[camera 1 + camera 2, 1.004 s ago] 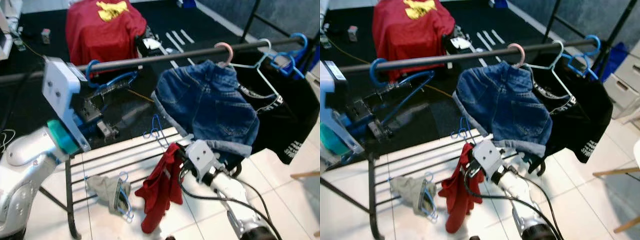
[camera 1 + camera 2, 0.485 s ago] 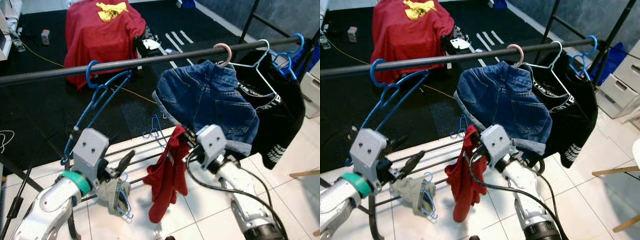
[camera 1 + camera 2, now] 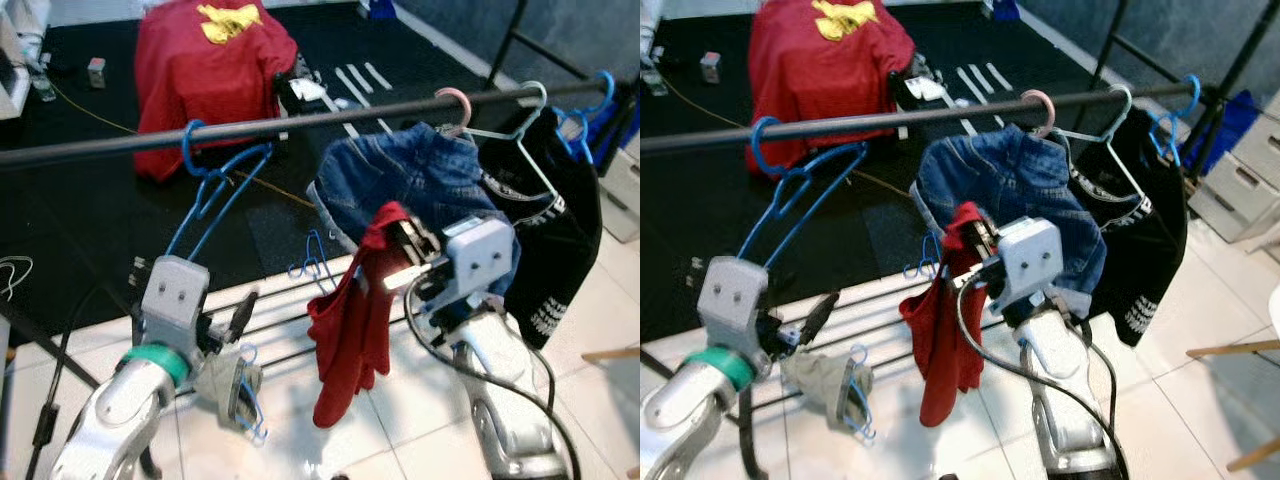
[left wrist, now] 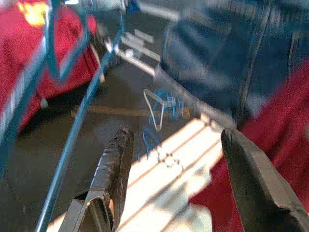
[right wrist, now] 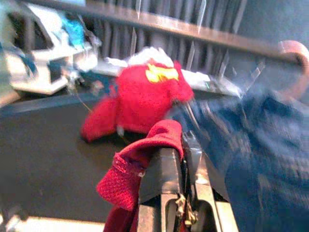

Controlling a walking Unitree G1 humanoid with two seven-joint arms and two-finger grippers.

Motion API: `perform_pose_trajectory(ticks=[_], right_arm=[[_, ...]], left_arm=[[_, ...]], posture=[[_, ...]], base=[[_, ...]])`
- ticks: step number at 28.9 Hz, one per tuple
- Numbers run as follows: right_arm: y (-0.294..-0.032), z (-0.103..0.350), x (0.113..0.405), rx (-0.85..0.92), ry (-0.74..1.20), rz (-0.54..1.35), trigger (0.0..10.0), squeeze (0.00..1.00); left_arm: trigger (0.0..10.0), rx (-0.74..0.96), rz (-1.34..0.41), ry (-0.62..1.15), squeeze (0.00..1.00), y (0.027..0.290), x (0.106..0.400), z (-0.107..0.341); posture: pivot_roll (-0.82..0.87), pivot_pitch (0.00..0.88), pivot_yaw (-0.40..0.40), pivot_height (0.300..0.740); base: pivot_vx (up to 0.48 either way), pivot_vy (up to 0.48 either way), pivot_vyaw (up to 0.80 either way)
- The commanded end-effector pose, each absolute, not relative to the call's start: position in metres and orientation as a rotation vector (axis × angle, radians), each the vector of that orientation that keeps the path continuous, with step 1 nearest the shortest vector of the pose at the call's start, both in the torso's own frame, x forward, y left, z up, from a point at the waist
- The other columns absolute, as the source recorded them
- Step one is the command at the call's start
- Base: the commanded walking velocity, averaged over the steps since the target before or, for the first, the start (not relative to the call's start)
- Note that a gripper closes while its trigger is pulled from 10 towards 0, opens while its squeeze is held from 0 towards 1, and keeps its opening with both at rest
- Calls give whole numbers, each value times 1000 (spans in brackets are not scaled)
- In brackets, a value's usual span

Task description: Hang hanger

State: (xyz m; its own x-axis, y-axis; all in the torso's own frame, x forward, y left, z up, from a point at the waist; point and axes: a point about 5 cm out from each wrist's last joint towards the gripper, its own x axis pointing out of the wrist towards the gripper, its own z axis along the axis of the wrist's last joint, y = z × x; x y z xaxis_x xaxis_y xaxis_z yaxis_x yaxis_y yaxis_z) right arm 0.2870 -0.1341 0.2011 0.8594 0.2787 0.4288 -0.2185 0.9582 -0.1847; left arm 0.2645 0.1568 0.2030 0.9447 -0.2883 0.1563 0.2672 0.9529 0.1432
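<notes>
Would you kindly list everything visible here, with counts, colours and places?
rail: one, dark, across the scene.
empty hanger: one, blue, on the rail, left.
denim shorts: one, blue, on a pink-hooked hanger.
black garment: one, hanging right.
red garment: one, gripped at its top.
beige cloth: one, on the low rack.
red cover: one, draped behind.
left gripper: open, over the low rack.
right gripper: shut on the red garment.

Floor near you: white tiles (image 3: 590,330), glossy with reflected light.
Floor farther off: black mat (image 3: 90,200) with white strips (image 3: 355,80).
Furniture: you see a red-draped seat (image 3: 210,75); grey drawers (image 3: 1240,175).
</notes>
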Motion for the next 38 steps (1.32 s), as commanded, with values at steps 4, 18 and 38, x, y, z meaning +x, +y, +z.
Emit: perform_pose_trajectory(ticks=[4,18,38], right_arm=[[-140,190,283,-129,-412,179,10000,0],[-161,188,303,-203,-313,61,10000,0],[-168,217,319,-265,-384,39,10000,0]], left_arm=[[10000,82,-288,-177,0,152,268,201],[10000,25,-253,-165,0,136,285,200],[10000,-17,-235,-185,0,129,292,206]], posture=[[-95,142,27,740],[-98,126,-7,740],[-92,135,-10,740]], base=[[0,0,0],[0,0,-772],[0,0,-769]])
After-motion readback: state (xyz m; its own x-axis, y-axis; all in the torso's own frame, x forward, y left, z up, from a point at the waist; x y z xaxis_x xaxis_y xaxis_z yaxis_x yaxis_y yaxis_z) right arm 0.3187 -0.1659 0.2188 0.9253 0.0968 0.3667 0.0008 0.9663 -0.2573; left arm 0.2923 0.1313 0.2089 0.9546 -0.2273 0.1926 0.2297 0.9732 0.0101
